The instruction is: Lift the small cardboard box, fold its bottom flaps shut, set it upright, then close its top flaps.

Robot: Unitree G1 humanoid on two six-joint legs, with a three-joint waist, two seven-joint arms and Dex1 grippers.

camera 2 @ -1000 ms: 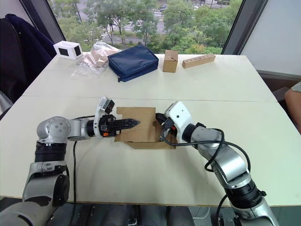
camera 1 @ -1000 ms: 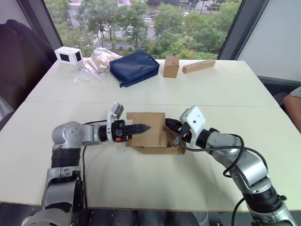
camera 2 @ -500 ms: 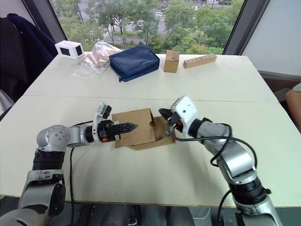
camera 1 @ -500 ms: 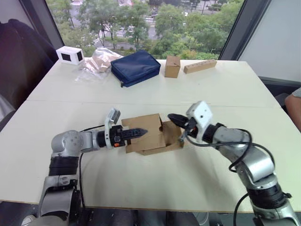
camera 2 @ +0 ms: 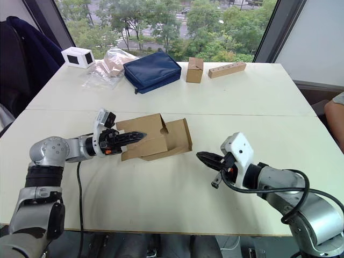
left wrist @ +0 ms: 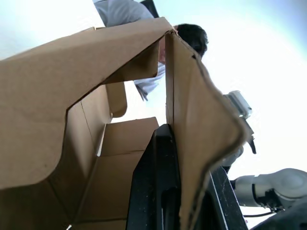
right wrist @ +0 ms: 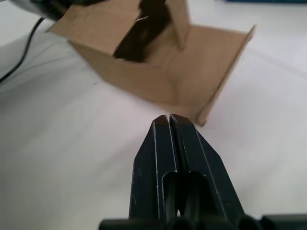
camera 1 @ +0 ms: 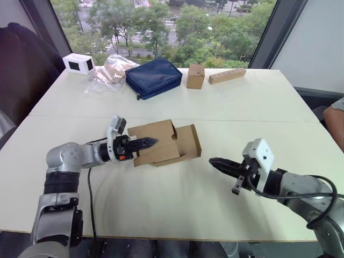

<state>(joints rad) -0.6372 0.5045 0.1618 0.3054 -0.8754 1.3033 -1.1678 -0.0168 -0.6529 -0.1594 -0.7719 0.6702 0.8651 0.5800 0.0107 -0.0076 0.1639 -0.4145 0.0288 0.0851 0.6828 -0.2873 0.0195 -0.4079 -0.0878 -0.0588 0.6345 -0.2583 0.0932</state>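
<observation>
The small cardboard box (camera 1: pixel 171 142) is plain brown, held tilted over the middle of the table (camera 1: pixel 161 199), with its open end and loose flaps facing right. My left gripper (camera 1: pixel 144 143) reaches in from the left and is shut on one of its walls; in the left wrist view a black finger (left wrist: pixel 160 182) lies inside against the cardboard panel (left wrist: pixel 192 139). My right gripper (camera 1: pixel 216 162) is shut and holds nothing. It hovers low over the table, well right of the box and nearer the front edge, pointing at the box (right wrist: pixel 158 72).
Along the far edge stand a white box with a black window (camera 1: pixel 79 63), a crumpled plastic bag (camera 1: pixel 110 72), a navy pouch (camera 1: pixel 153 77), a taller brown carton (camera 1: pixel 195 76) and a wooden block (camera 1: pixel 227 75). A person's arm (camera 1: pixel 336 115) shows at the right.
My right gripper has left the box and drawn back to the right, toward the front edge. The left gripper keeps its hold; the box has shifted left and now tilts.
</observation>
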